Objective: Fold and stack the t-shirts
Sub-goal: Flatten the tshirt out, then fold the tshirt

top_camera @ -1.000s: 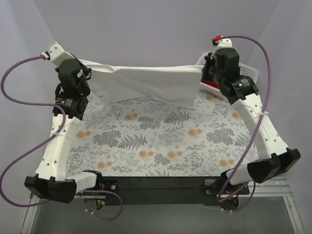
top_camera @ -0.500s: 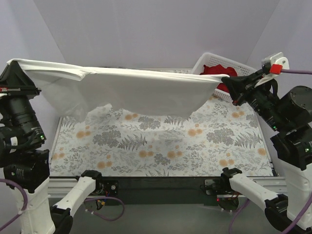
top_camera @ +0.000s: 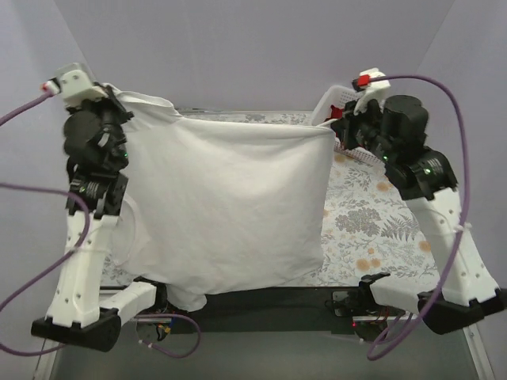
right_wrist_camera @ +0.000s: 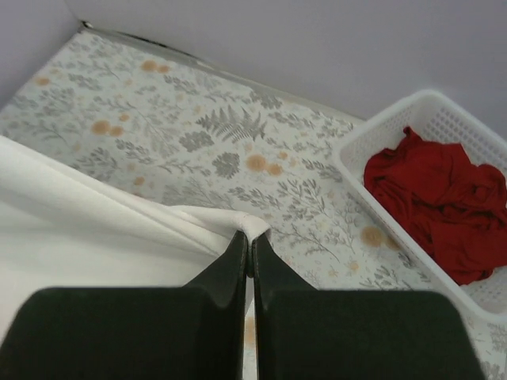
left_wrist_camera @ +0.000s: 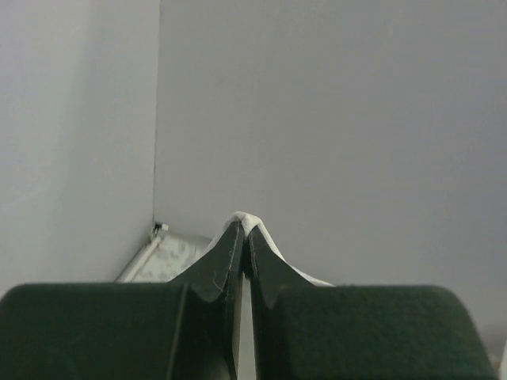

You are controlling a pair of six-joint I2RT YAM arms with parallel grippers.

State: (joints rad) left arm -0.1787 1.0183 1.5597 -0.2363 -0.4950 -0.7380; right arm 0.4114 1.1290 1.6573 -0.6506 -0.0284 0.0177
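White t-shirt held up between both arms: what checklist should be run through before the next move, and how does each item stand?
1. Grip of left end effector on the white short-sleeved fabric t-shirt: shut on fabric, ok.
2. Grip of right end effector on the opposite top end: shut on fabric, ok.
3. Shirt spread wide, not bunched: ok.
4. Lower hem clear of the near edge of the floral-patterned table: cannot tell; the hem hides that edge from above.
5. Other deep red fabric t-shirts inside the white plastic lattice basket, out of the way: ok.

a white lattice basket (right_wrist_camera: pixel 455 119) sits at the far right corner of the leaf-and-flower-patterned worktop (right_wrist_camera: pixel 198 119); plain grey walls (top_camera: pixel 253 47) rise behind the worktop.
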